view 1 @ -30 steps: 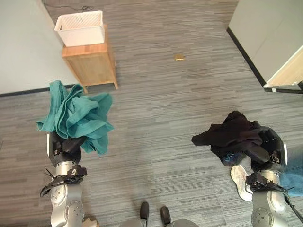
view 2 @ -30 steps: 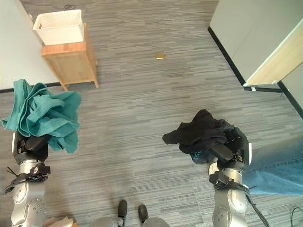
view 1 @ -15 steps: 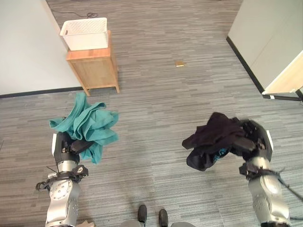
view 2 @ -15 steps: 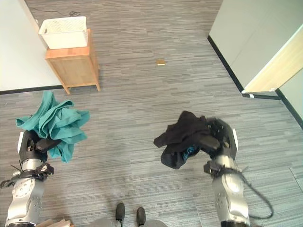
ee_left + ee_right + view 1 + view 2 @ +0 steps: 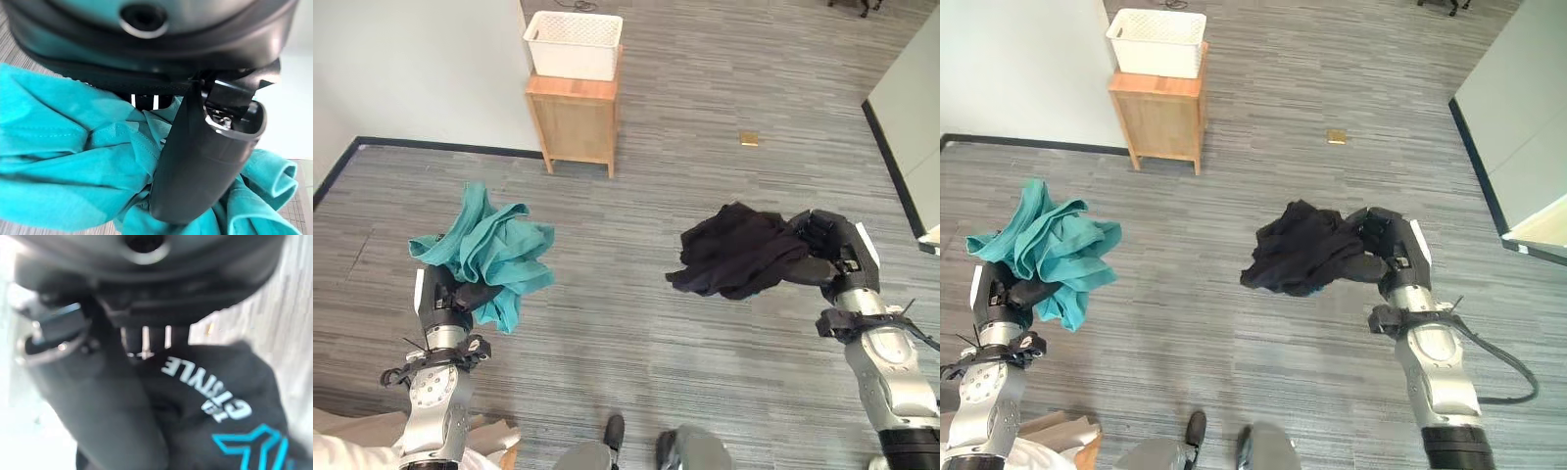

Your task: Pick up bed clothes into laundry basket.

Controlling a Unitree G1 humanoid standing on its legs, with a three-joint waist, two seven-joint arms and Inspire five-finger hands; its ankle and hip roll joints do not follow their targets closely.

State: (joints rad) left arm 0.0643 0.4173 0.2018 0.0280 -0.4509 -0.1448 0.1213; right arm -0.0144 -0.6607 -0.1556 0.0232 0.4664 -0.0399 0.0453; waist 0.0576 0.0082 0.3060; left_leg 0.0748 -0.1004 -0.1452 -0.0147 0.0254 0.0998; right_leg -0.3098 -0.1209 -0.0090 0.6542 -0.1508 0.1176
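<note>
A bunched teal garment (image 5: pixel 484 253) hangs above the floor at the left, with my left hand (image 5: pixel 447 297) shut on its lower part; the left wrist view has the thumb (image 5: pixel 205 156) pressed into the teal cloth (image 5: pixel 73 161). At the right, my right hand (image 5: pixel 827 257) is shut on a crumpled black garment (image 5: pixel 736 252) with white and blue print (image 5: pixel 230 416), held out over the floor. A white laundry basket (image 5: pixel 573 44) stands on a small wooden cabinet (image 5: pixel 576 122) far ahead, against the wall.
A white wall (image 5: pixel 411 69) with a dark skirting runs along the left. Another wall base (image 5: pixel 896 166) runs at the right. A small tan object (image 5: pixel 748 139) lies on the grey striped floor (image 5: pixel 636 196) to the right of the cabinet.
The camera has swung, so the cabinet and basket now sit nearer the middle. Both hands keep their garments; the black one is held out more to the left of the right hand.
</note>
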